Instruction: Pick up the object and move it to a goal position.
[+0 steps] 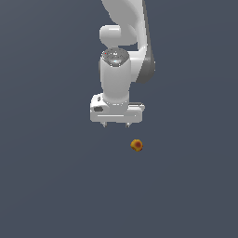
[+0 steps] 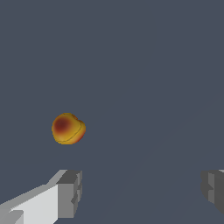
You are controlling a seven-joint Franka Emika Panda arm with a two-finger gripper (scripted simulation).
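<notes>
The object is a tiny round orange-yellow ball with red patches, lying on the flat grey ground. It sits a little toward the exterior view's right of my white gripper and lower in that picture. The two short fingertips point down and stand wide apart, so the gripper is open and holds nothing. In the wrist view the ball lies ahead of the grey fingertips, outside the gap between them, nearer one finger than the other. The gripper is apart from the ball.
A plain dark grey surface fills both views. The white arm rises out of the exterior view's top edge. No other object, container or edge shows.
</notes>
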